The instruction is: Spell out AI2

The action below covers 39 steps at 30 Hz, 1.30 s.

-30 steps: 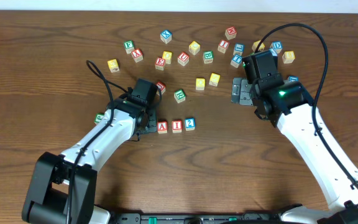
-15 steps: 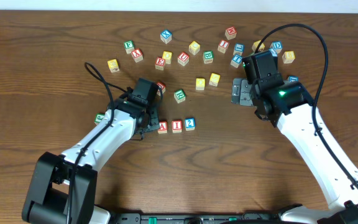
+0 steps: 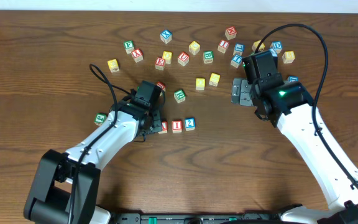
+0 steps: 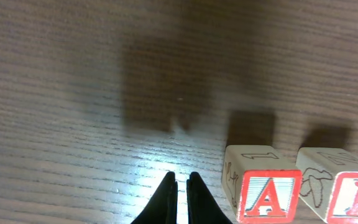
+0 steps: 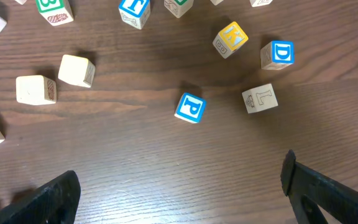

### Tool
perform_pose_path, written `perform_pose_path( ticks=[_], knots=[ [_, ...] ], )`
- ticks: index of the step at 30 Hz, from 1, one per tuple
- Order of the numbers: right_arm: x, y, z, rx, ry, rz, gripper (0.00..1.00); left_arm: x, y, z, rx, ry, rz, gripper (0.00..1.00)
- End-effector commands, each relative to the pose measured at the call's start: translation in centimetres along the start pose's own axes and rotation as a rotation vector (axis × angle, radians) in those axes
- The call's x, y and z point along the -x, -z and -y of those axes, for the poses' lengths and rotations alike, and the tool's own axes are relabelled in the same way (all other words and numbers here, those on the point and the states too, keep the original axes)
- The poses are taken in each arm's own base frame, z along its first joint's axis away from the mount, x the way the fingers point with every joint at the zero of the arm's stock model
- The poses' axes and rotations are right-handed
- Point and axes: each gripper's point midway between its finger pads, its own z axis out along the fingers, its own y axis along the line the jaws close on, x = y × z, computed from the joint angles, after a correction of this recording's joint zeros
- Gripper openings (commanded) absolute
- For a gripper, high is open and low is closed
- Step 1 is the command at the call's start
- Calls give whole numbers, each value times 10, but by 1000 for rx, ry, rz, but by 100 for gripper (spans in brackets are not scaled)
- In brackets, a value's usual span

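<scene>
The red A cube point(image 3: 165, 127), red I cube point(image 3: 177, 125) and blue 2 cube point(image 3: 190, 123) stand in a row on the wooden table. My left gripper point(image 3: 156, 126) is shut and empty, its tips low on the table just left of the A cube. In the left wrist view the closed fingers point(image 4: 180, 183) sit a little left of the A cube point(image 4: 265, 191), with the I cube point(image 4: 344, 186) to its right. My right gripper point(image 3: 240, 91) is open and empty, away from the row; its fingers point(image 5: 179, 193) frame bare table.
Many other lettered cubes are scattered across the far half of the table, such as a green one point(image 3: 179, 95) and two yellow ones point(image 3: 214, 79). A green cube point(image 3: 100, 117) lies left of my left arm. A blue P cube point(image 5: 190, 107) lies ahead of the right gripper.
My left gripper has shifted a little to the right, closer to the A cube, and now partly covers it from above. The right arm has not moved.
</scene>
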Motion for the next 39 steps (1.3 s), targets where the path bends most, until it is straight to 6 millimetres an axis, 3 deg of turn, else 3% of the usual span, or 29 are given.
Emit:
perform_pose_path(
  ticks=[1, 18, 39],
  knots=[
    [5, 4, 1, 2, 0, 14, 99, -7, -6, -3, 15, 14, -23, 8],
    [5, 4, 1, 2, 0, 14, 99, -4, -6, 6, -32, 14, -12, 7],
    [10, 4, -2, 17, -7, 31, 99, -14, -9, 19, -46, -38, -13, 7]
  ],
)
